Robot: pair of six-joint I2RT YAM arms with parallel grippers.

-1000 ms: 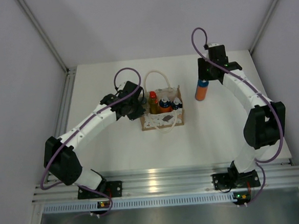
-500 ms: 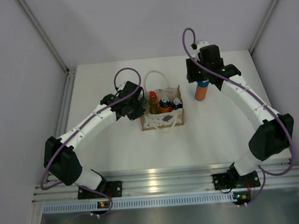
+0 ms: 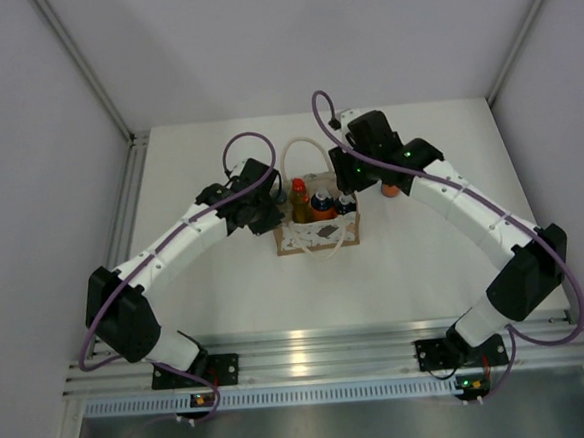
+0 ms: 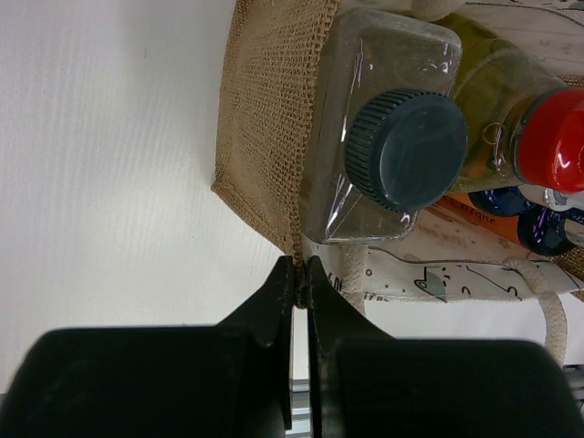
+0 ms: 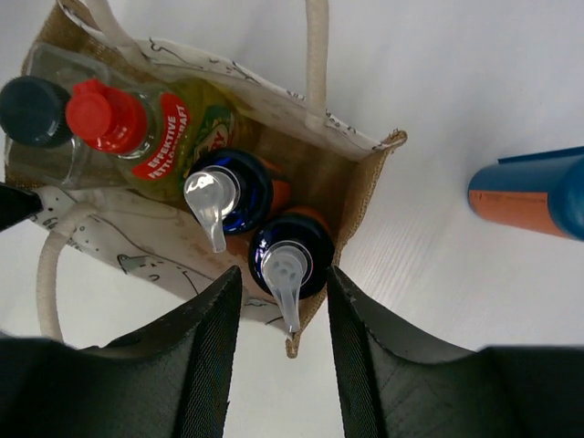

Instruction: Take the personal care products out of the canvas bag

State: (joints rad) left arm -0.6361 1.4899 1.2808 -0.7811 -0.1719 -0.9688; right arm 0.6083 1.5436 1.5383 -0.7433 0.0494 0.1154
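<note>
The canvas bag (image 3: 318, 235) stands mid-table. My left gripper (image 3: 272, 215) is shut on the bag's near-left corner edge (image 4: 301, 269). The bag (image 5: 365, 182) holds a clear bottle with a dark grey cap (image 4: 406, 151), a yellow bottle with a red cap (image 5: 105, 114), and two orange bottles with clear pumps on dark-blue tops. My right gripper (image 5: 285, 283) is open and empty just above the right-hand pump bottle, one finger on either side of it. A third orange bottle with a blue cap (image 5: 529, 196) stands on the table right of the bag, mostly hidden behind my right arm in the top view (image 3: 393, 186).
The bag's cream rope handles (image 3: 302, 153) loop out behind and in front of it. The table is walled by white panels at the back and sides, with a metal rail (image 3: 321, 352) along the near edge.
My right gripper moved left from the orange bottle standing on the table to above the bag's right end. My left gripper has held still on the bag's corner.
</note>
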